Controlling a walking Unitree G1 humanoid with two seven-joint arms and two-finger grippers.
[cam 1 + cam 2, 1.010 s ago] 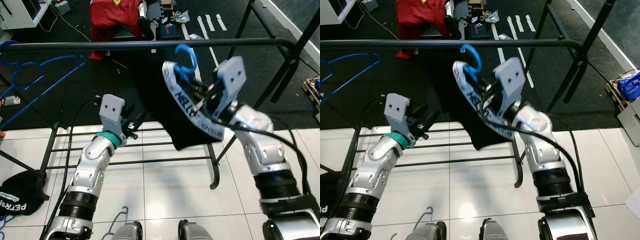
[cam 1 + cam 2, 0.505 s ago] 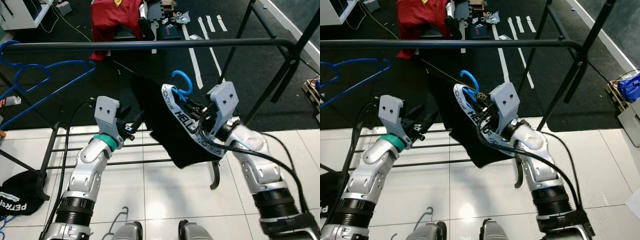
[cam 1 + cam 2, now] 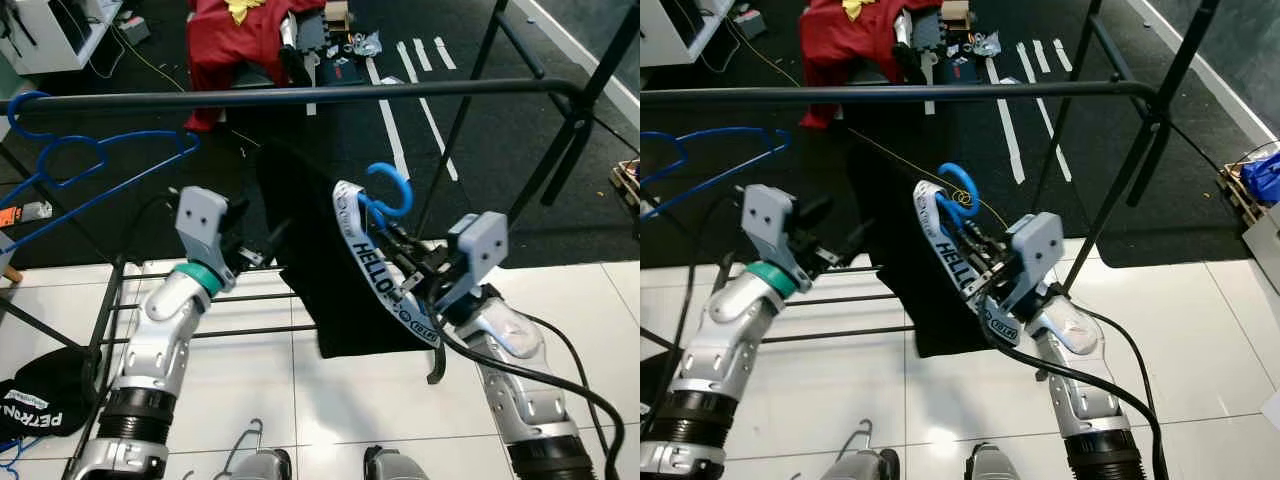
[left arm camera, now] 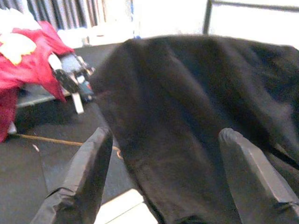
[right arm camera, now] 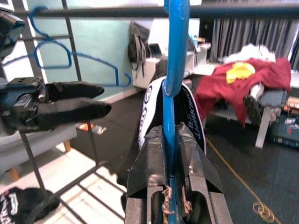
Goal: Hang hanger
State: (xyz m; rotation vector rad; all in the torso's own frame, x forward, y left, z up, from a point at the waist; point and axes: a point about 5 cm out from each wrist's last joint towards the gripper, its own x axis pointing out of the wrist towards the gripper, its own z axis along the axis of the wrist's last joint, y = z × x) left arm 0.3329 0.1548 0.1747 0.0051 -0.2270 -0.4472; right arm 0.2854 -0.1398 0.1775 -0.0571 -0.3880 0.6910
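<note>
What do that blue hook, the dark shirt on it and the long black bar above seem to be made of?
The blue hook looks like glossy plastic, smooth with highlights. The dark shirt seems soft matte fabric that folds and drapes. The black bar is probably painted metal tube, straight with a dull sheen.

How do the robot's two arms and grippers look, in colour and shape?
Both arms are silver with black ribbed joints and black cables. The left gripper has long black fingers, a grey bracket with two holes and a teal wrist ring. The right gripper has a similar grey bracket.
</note>
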